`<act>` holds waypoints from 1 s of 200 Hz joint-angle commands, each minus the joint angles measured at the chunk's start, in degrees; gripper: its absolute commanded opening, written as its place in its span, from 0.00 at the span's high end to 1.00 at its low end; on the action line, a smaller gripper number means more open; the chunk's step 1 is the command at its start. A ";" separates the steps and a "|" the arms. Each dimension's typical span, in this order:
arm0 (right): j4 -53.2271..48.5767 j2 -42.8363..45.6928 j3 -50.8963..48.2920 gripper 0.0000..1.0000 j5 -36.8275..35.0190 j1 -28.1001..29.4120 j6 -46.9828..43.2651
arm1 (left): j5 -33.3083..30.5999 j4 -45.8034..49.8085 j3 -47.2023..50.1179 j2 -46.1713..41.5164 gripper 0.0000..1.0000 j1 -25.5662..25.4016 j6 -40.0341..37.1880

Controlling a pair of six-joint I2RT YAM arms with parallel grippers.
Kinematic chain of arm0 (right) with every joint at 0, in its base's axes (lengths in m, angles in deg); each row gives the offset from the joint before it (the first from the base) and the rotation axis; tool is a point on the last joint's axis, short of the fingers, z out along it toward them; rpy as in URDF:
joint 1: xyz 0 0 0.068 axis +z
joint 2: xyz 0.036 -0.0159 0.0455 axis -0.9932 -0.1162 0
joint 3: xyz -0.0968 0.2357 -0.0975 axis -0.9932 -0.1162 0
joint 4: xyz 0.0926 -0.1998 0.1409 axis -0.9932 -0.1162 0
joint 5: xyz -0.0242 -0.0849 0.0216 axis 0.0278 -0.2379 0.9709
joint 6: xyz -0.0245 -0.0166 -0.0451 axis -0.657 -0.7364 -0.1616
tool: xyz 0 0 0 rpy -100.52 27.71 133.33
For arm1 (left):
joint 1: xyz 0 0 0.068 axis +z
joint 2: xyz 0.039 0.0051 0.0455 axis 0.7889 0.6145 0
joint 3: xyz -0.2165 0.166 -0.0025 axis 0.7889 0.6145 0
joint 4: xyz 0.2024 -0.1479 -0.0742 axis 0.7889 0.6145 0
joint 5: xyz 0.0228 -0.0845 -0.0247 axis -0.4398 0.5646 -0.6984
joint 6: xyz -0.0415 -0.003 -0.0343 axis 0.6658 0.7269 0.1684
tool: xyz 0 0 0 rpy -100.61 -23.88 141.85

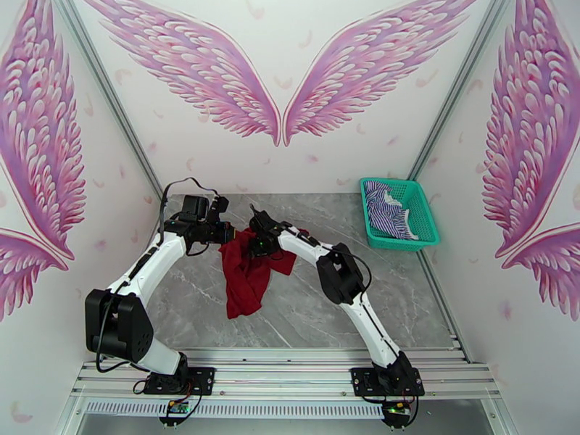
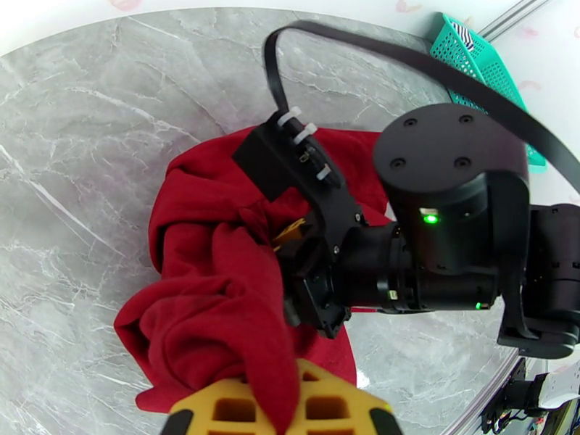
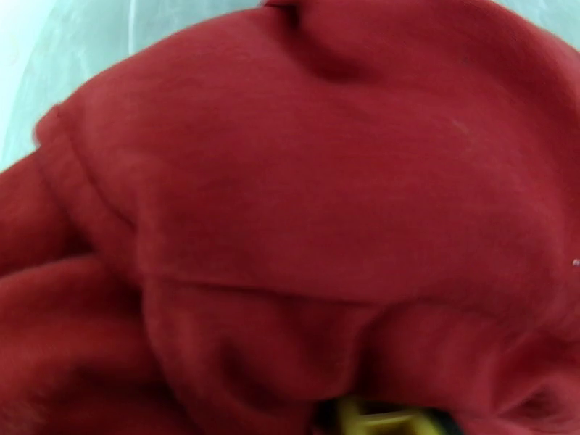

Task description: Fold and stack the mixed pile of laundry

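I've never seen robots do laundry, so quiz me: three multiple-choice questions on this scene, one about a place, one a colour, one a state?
1. Where is the striped shirt?
A) in the teal basket
B) flat on the table
C) draped over an arm

2. What colour is the T-shirt?
A) blue
B) dark red
C) white

3. What is the left gripper doing?
A) standing wide open
B) shut on the T-shirt
C) resting in the basket

Answers:
1 A, it lies bunched inside the basket at far right.
2 B, the top view shows it plainly dark red.
3 B, red cloth is pinched between its yellow fingers.
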 commanded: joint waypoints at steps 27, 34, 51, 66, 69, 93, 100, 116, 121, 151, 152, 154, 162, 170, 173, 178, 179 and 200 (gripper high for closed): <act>-3.04 11.61 -6.52 0.93 -0.94 -4.46 -3.26 | -1.39 -0.09 0.61 -0.67 1.00 0.95 -0.74; -2.78 13.72 -8.36 0.93 0.29 -5.29 -3.83 | -1.77 -0.40 0.62 -0.78 1.00 1.10 -0.59; -2.45 18.26 -11.86 0.91 3.44 -7.79 -4.76 | -2.37 -1.21 0.54 -0.64 1.00 1.47 -0.11; -1.79 21.05 -14.13 0.86 9.77 -10.43 -4.90 | -2.75 -1.84 0.11 -0.26 1.00 1.72 0.26; -1.61 21.35 -14.39 0.86 11.07 -11.01 -4.82 | -2.77 -2.01 -0.01 -0.12 1.00 1.73 0.34; -2.35 21.67 -15.05 0.87 16.30 -13.59 -5.23 | -2.52 -2.62 -1.19 0.99 1.00 1.78 0.79; -2.71 21.54 -15.10 0.90 15.89 -13.77 -5.57 | -2.25 -2.75 -1.48 1.23 1.00 1.82 0.88; -2.82 21.29 -15.10 0.90 16.76 -13.86 -6.10 | -1.48 -3.15 -2.02 1.65 1.00 1.74 1.14; -2.74 21.14 -15.10 0.88 17.28 -13.86 -6.03 | -1.30 -3.10 -2.12 1.82 1.00 1.74 1.20; -1.73 20.49 -15.78 0.88 19.58 -13.69 -5.12 | -0.92 -2.86 -2.29 1.87 1.00 1.74 1.00; -1.73 20.49 -15.74 0.89 19.47 -13.69 -5.09 | -0.92 -2.85 -2.30 1.82 1.00 1.74 1.03; -1.78 20.33 -15.79 0.91 19.34 -13.65 -5.09 | -0.92 -2.90 -2.30 1.77 1.00 1.74 1.03; -1.97 20.19 -15.78 0.98 18.03 -13.70 -5.15 | -1.05 -2.67 -2.22 1.65 1.00 1.74 0.90; -1.98 20.23 -15.80 1.00 16.73 -13.78 -5.08 | -1.18 -2.58 -2.21 1.34 1.00 1.74 0.79; -1.94 20.22 -15.68 1.00 16.46 -13.78 -5.13 | -1.25 -2.58 -2.21 1.33 1.00 1.74 0.73; -2.12 20.30 -15.41 1.00 15.81 -13.86 -5.31 | -1.36 -2.49 -2.21 1.09 1.00 1.81 0.46; -2.12 20.30 -15.41 1.00 15.81 -13.86 -5.31 | -1.45 -2.44 -2.25 0.99 1.00 1.82 0.41; -2.77 21.61 -12.70 1.00 10.18 -14.26 -5.43 | -3.32 -1.69 -4.00 -0.59 1.00 2.37 -1.26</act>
